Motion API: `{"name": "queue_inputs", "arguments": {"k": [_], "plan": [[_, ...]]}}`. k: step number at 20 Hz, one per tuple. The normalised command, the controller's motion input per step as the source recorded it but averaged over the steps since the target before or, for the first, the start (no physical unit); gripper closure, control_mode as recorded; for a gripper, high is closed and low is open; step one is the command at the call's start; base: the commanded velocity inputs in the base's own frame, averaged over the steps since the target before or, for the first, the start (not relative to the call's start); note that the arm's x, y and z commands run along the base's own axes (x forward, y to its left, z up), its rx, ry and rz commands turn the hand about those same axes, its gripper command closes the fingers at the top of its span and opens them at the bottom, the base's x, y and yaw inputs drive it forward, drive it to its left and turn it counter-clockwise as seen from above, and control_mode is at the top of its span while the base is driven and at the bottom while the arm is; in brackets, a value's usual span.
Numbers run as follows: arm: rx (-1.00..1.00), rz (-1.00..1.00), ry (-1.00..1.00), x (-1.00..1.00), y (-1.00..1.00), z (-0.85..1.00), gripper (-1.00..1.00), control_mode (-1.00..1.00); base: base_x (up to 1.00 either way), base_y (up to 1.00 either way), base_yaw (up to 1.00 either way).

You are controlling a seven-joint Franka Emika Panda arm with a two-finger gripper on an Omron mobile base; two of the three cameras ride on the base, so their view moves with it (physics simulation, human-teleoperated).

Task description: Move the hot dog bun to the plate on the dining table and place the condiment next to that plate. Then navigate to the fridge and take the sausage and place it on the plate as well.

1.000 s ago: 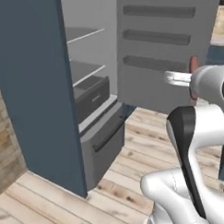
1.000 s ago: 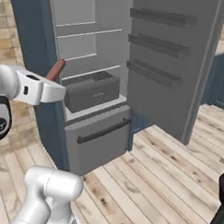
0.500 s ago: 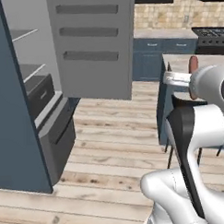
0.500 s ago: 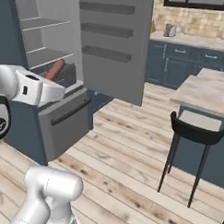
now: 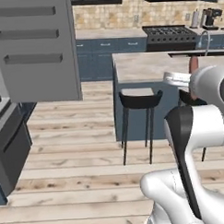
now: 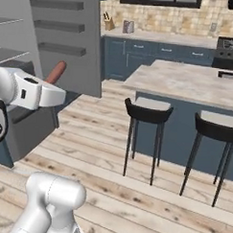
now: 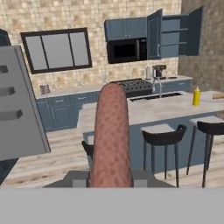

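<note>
Sausage [image 7: 111,135] stands upright in the gripper [image 7: 111,181], clamped between the two dark tips at its lower end, its reddish-brown length rising up the middle of the hand view. From the right base view the sausage [image 6: 56,72] pokes up at a slant past the white hand [image 6: 30,91], in front of the open grey fridge door [image 6: 64,37]; from the left base view just its tip [image 5: 193,64] shows above the arm's rounded white joint.

Beyond it lies the dining table [image 7: 144,109], a long island with a beige stone tabletop and dark blue base. Black stools [image 7: 161,136] stand along its near side. The yellow condiment [image 7: 196,96] stands upright on the tabletop far to the right in the hand view, and something flat sits just beside it at the picture's edge, too cut off to tell what.

The fridge [image 5: 8,132] sits at the left edge of the left base view, its door [image 5: 35,48] swung wide. Pale wooden floor [image 6: 134,186] spreads between fridge and island.
</note>
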Motion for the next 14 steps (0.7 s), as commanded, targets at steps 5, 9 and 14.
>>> {"name": "queue_inputs", "arguments": {"k": [5, 9, 14], "plan": [[0.00, 0.00, 0.00, 0.00, 0.00, 0.00, 1.00, 1.00, 0.43, -1.00, -0.12], [0.00, 0.00, 0.00, 0.00, 0.00, 0.00, 1.00, 1.00, 0.51, -1.00, -0.08], [0.00, 0.00, 0.00, 0.00, 0.00, 0.00, 1.00, 1.00, 0.54, -1.00, -0.06]]}}
